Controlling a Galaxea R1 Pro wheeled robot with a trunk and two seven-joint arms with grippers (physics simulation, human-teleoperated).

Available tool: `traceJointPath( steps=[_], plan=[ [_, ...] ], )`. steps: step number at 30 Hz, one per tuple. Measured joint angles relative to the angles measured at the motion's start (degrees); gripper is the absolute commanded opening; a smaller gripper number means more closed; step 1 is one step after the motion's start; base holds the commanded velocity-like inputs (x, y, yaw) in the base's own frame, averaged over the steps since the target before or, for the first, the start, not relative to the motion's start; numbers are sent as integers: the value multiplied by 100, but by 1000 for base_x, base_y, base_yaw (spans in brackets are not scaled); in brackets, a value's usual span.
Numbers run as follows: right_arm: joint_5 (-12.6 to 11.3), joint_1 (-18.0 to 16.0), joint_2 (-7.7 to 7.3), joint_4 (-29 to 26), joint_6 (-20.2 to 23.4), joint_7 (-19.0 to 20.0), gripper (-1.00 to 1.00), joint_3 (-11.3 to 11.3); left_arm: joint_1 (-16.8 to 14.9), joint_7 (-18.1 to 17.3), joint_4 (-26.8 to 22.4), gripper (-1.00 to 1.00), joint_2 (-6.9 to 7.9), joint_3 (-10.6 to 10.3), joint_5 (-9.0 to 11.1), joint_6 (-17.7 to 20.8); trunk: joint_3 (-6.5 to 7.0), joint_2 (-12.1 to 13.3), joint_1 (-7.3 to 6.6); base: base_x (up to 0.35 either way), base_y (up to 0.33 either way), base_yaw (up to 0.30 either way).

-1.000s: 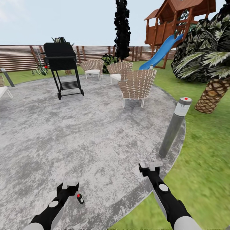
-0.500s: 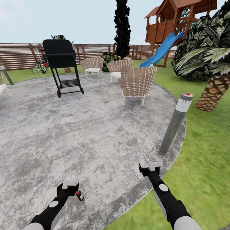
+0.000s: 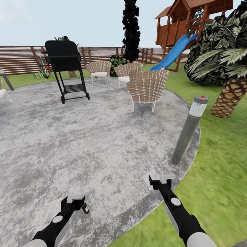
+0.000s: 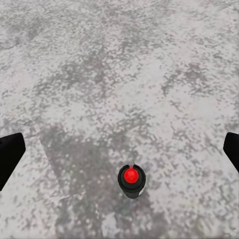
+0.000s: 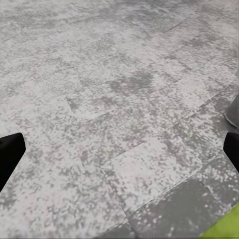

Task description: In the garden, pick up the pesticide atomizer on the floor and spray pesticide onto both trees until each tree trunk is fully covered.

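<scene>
Closing in on the bottle [image 3: 85, 207], the left hand [image 3: 76, 199] is sitting almost against it now, where a second ago a clear strip of paving lay between them. Since the whole scene is sliding a little too, part of that change is the camera moving with the robot, not the bottle itself. My reading is that the pick-up is being lined up and no grip has been made yet, with spraying well off.

Looking through the left wrist camera, the bottle [image 4: 131, 180] is standing upright on the grey floor [image 4: 119, 74], red top facing the lens, between the two dark fingertips [image 4: 9, 155] at the frame edges; the hand is spread wide and touching nothing. The head camera is giving none of that: there the bottle is half tucked beside the hand.

Further right, the right hand [image 3: 162, 178] is hanging over the paving near a grey lamp post [image 3: 188, 133], also wide and empty in its wrist camera, fingertips [image 5: 10, 152] apart over bare floor [image 5: 99, 74]. Far off, the head camera is showing a grill [image 3: 65, 70], wicker chairs [image 3: 146, 90] and a palm [image 3: 230, 94]; the pale-trunked trees are not among them.
</scene>
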Motion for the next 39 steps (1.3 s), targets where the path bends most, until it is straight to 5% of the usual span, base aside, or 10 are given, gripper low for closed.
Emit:
traceJointPath(
  steps=[33, 39],
  plan=[
    [0, 4, -3, 19, 0, 0, 100, 0, 0, 0, 15, 100, 0, 0, 0, 1, -592, -1324, 725, 0, 0, -31],
    [0, 3, -6, 14, 0, -1, 100, -5, 0, 0, 23, 100, 1, -1, -1, 1, -726, -1333, 741, 0, 0, -1]
  ],
)
